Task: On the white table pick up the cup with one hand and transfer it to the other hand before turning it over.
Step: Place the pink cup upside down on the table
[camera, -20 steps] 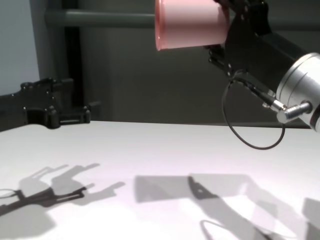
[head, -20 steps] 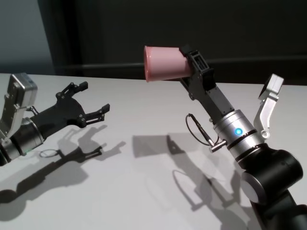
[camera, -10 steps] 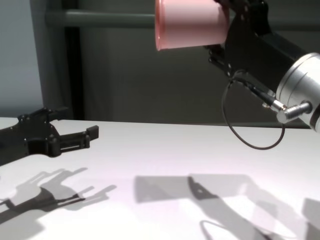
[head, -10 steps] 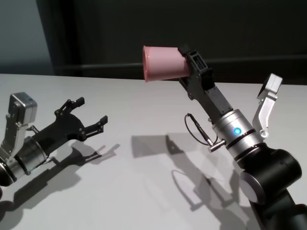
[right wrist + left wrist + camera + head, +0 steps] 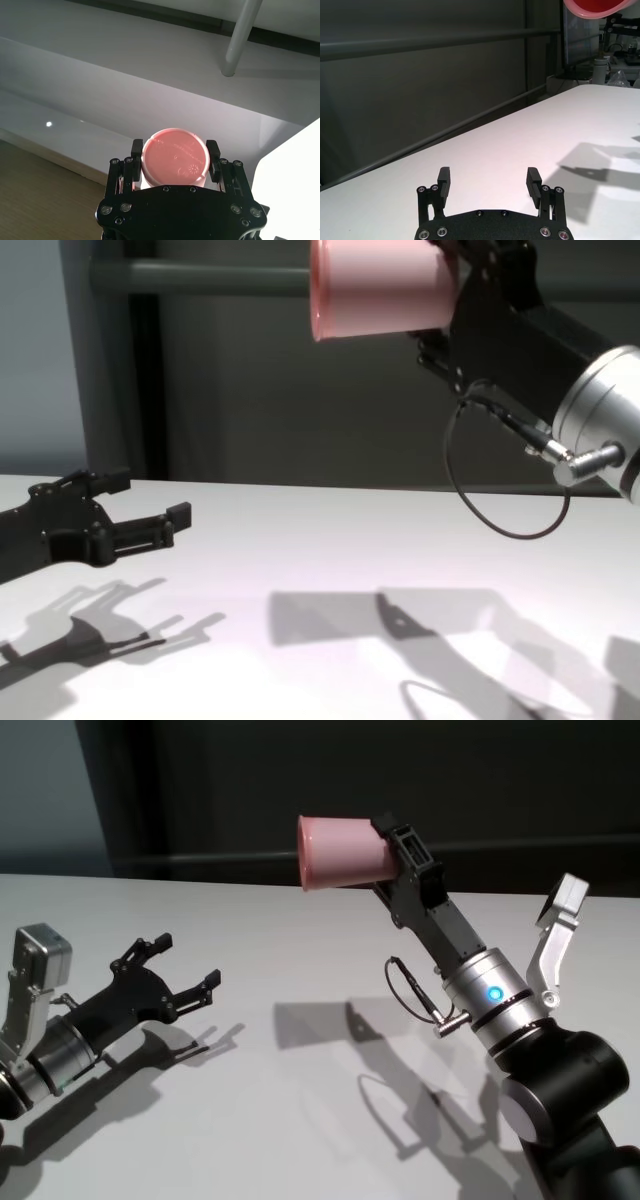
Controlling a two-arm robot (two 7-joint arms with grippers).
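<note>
The pink cup (image 5: 340, 852) is held on its side high above the white table (image 5: 300, 1120), rim pointing to the view's left. My right gripper (image 5: 395, 855), with a silver wrist and a looped black cable, is shut on the cup's base end. The cup also shows in the chest view (image 5: 380, 290) and in the right wrist view (image 5: 174, 162), between the fingers. My left gripper (image 5: 187, 960) is open and empty, low over the table at the left, well apart from the cup. The left wrist view shows its spread fingertips (image 5: 444, 176) and the cup's rim (image 5: 595, 6) far above.
A dark wall with a horizontal grey rail (image 5: 200, 278) stands behind the table's far edge. The arms and cup cast shadows (image 5: 320, 1020) on the table's middle.
My left gripper has dropped lower, staying open. My right gripper and the cup have stayed put.
</note>
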